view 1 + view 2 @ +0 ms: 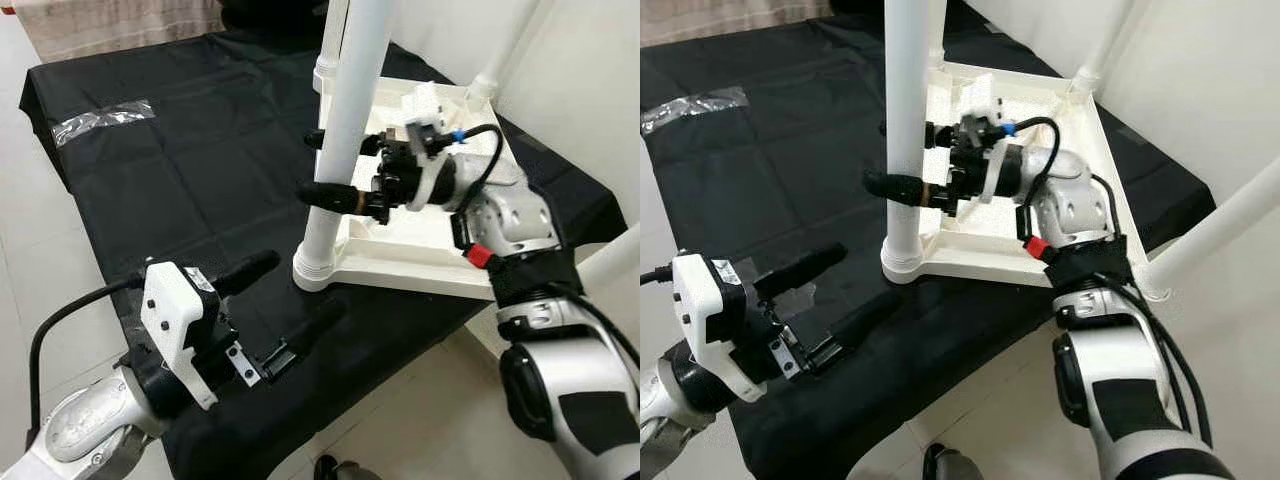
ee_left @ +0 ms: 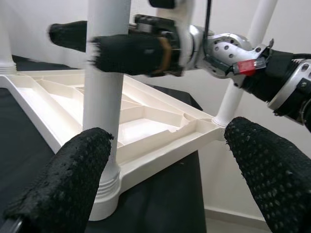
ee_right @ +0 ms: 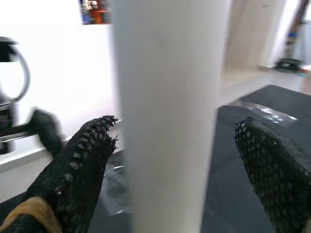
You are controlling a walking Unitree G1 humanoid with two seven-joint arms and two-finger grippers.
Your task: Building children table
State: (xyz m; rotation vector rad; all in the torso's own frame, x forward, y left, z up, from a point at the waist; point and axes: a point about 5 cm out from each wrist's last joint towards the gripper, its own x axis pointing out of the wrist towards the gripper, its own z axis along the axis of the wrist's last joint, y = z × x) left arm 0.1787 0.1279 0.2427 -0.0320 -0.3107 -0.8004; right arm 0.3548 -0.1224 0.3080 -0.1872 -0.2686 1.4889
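White table leg [image 1: 345, 140] between right tool [image 1: 325, 165] fingers, not clamped | left tool [image 1: 290, 305] apart

The upturned table top [image 1: 400, 262] and its legs [image 1: 352, 120] look like smooth white plastic with a slight sheen. The black cloth [image 1: 200, 170] under them is matt with soft creases, and a shiny clear tape strip [image 1: 100, 120] sits at its far left. Gripper fingers [image 2: 73, 179] have a rough, pebbled black rubbery surface; arm shells [image 1: 515, 222] are glossy silver.

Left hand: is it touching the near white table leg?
Apart. The left eye view shows the left hand short of the leg, black cloth between.
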